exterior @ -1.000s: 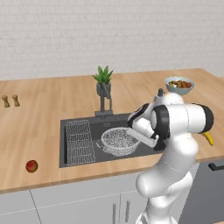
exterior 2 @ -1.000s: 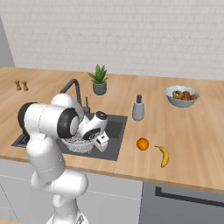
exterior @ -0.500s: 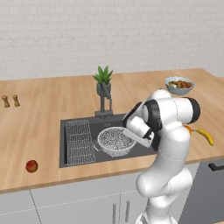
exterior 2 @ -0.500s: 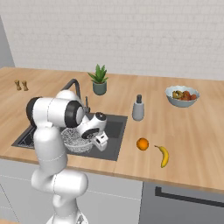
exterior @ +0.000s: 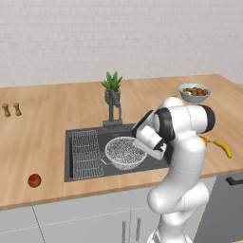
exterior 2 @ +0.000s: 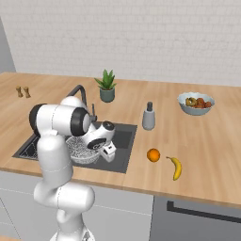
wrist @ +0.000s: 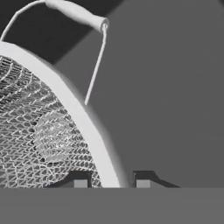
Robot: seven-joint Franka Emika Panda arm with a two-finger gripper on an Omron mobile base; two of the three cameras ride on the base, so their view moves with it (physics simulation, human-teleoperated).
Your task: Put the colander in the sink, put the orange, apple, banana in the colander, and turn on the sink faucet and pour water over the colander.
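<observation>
Silver mesh colander point(wrist: 48, 140), rim clamped between the fingers point(wrist: 81, 181), over the sink point(exterior: 85, 178).

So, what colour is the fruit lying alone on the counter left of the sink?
Red with a yellowish patch: the apple, best seen in the left base view.

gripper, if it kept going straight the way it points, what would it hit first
The gripper already straddles the colander rim, shut on it. Straight ahead lies the dark sink floor, though depth is unclear.

The colander point(exterior: 124, 152), clamped at its rim by the gripper point(wrist: 108, 181), has shifted leftward toward the middle of the sink point(exterior: 76, 172). The arm's elbow has swung back from the counter edge.
</observation>
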